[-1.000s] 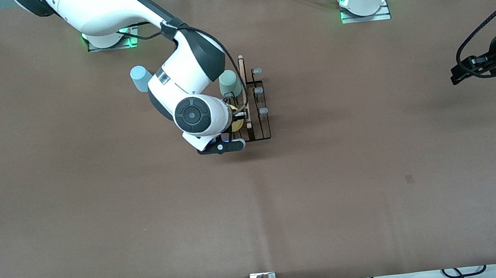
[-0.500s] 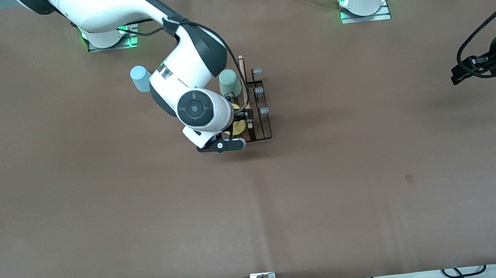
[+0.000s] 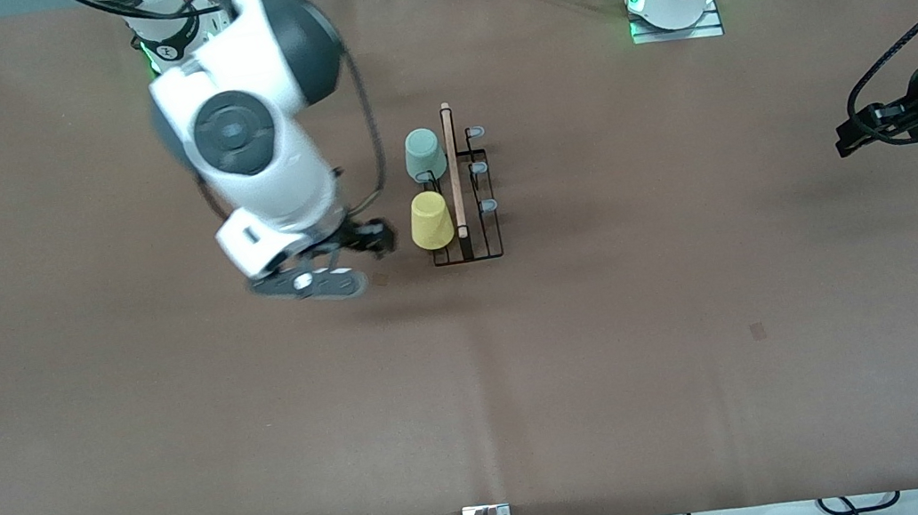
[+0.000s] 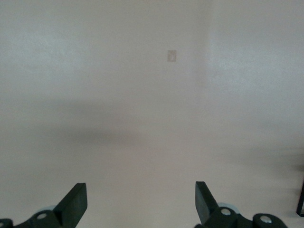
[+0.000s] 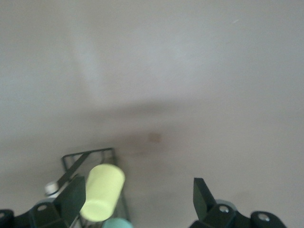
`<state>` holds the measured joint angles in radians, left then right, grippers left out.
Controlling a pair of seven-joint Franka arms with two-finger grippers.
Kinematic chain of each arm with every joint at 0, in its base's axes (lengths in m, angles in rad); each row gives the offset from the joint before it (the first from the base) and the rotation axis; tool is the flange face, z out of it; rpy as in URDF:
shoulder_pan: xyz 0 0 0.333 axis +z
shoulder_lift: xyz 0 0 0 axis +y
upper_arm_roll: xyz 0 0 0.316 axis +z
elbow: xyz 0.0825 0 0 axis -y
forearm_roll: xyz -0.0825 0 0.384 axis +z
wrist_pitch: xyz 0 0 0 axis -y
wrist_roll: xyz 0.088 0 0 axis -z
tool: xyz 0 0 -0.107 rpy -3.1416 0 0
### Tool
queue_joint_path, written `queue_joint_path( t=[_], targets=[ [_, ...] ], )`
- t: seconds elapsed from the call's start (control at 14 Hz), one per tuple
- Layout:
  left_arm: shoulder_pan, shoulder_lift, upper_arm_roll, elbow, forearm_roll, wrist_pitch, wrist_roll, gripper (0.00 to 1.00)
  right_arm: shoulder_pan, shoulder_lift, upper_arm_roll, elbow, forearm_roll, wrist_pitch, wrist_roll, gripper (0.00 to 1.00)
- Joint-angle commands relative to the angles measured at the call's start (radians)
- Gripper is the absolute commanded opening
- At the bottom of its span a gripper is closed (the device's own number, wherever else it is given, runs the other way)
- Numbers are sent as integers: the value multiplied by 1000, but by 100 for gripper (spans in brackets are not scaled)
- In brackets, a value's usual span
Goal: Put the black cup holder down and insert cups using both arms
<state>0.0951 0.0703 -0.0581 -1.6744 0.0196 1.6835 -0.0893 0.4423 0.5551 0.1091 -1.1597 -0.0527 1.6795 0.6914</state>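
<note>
Yellow cup [image 3: 430, 219] on holder [image 3: 476, 237]; right claw [image 3: 371, 240] beside, open.

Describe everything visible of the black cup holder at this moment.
The black cup holder is a thin black wire rack with a rectangular base, standing upright on the brown table. A light wooden rod runs along its top. Three pale-tipped pegs on the side toward the left arm's end are bare. On the other side a mint green cup and a yellow cup sit upside down on it, the yellow nearer the front camera. No gripper touches it.
</note>
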Motion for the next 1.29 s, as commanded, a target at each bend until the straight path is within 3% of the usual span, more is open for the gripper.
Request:
queue_joint_path(
  t=[0.0,0.29,0.43,0.64,0.86,1.07,1.21],
  targets=[
    [8,-9,-3,1,3,-8,25,100,-98,-23,0,-20,-13,-26,-123,100],
    [8,-9,-3,1,3,-10,25,100,-177,-46,-5,-18,-13,-26,-181,100],
    [8,-9,-3,1,3,-8,25,100,-268,-92,0,-24,2,-20,-196,100],
    [8,-9,-3,1,3,-8,25,100,-351,-176,-14,-122,11,6,-321,100],
    [8,-9,-3,1,3,-10,25,100,-367,-265,-106,-210,45,29,-484,100],
    [8,-9,-3,-1,3,-8,25,100,-418,-284,-156,-204,82,-9,-676,100],
    [8,-9,-3,1,3,-10,25,100,-422,-305,-164,-201,80,-59,-690,100]
  ],
)
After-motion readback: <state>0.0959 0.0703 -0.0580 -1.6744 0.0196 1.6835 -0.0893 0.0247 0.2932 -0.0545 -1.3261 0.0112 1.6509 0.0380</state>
